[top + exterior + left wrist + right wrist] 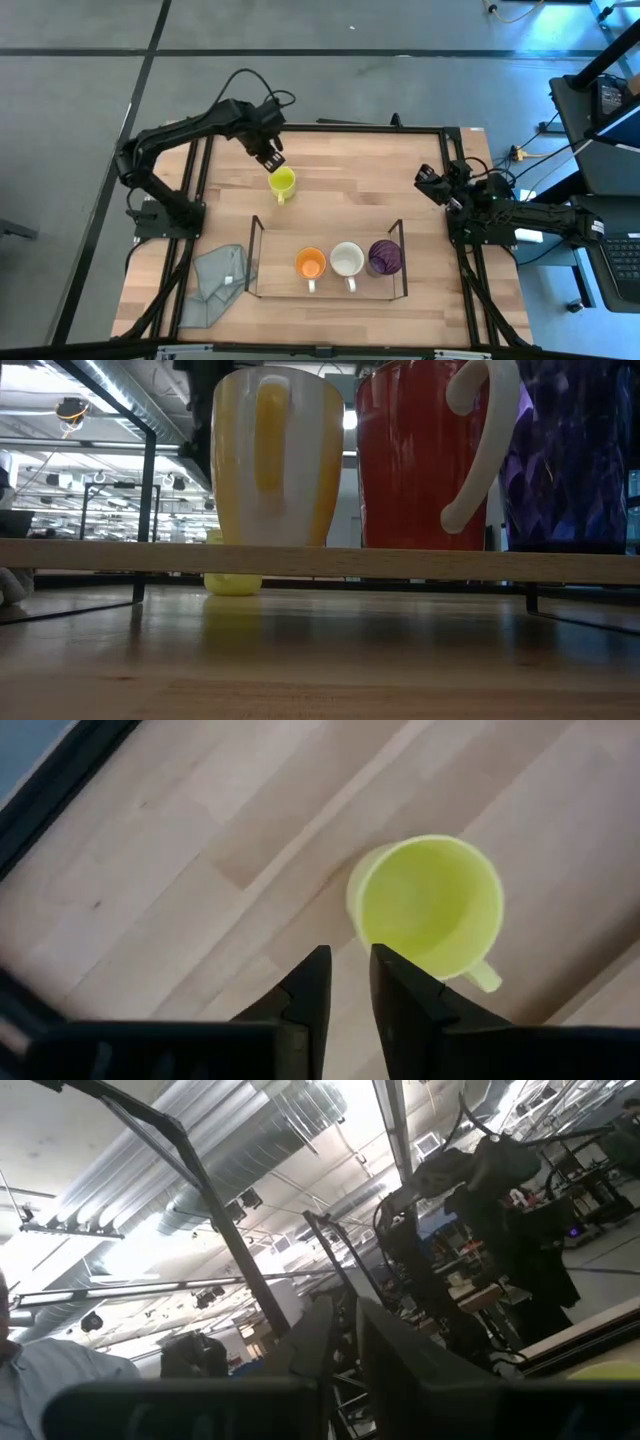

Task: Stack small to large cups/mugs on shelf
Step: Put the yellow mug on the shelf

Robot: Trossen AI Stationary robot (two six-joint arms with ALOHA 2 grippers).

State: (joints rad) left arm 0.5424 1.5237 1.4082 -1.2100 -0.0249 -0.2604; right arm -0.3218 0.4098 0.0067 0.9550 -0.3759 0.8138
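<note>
The yellow mug stands upright on the bare table, far of the shelf, and shows open-topped in the left wrist view. My left gripper hangs just above it on its far-left side, pointing steeply down. Its fingers are narrowly open with nothing between them. Inside the shelf stand the orange cup, the white mug and the purple tumbler in a row. My right gripper waits at the table's right side, tilted up, a narrow gap between its fingers.
A crumpled grey cloth lies on the table left of the shelf. Bare wood stretches between the yellow mug and the right arm. The shelf's left end, beside the orange cup, holds nothing. Black frame rails run along the table's edges.
</note>
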